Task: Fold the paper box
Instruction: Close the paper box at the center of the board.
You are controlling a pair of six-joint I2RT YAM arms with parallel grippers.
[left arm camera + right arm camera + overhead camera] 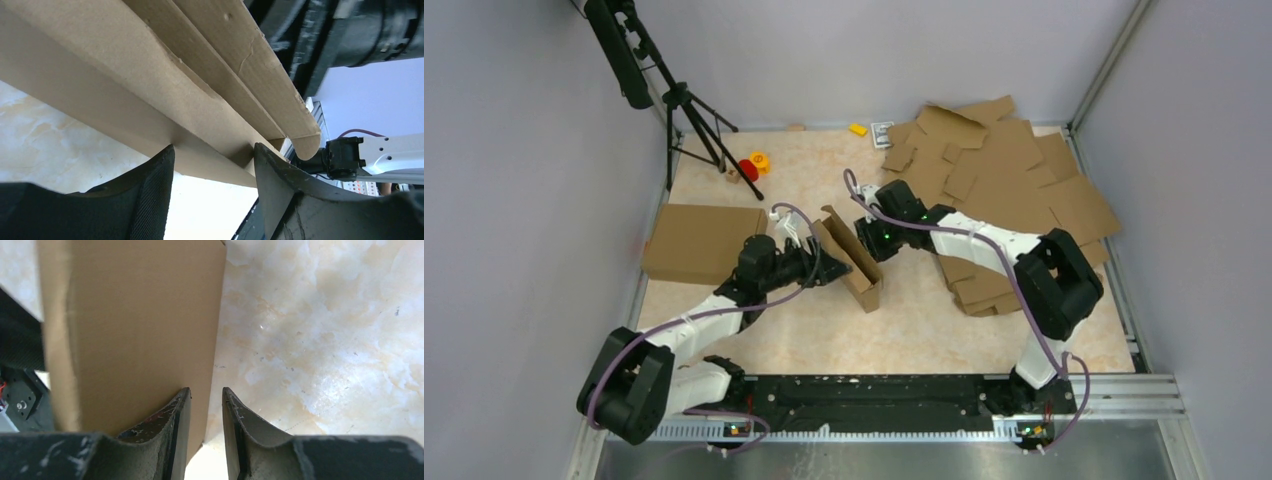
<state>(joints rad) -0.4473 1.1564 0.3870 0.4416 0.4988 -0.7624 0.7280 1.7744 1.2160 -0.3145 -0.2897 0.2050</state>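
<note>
box [854, 262]: stands on edge, centre of counter [804, 335]
left jaws: released, tips by box
right jaws: narrow gap; cannot tell if grasping

No text is legible — the print on the small far card [882, 134] is too blurred

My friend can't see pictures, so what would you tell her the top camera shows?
The left gripper and the right gripper meet at a part-folded paper box standing on a marbled table, one on each side of it. A flat cardboard piece lies to the left, and a pile of cardboard sheets sits at the back right.
</note>
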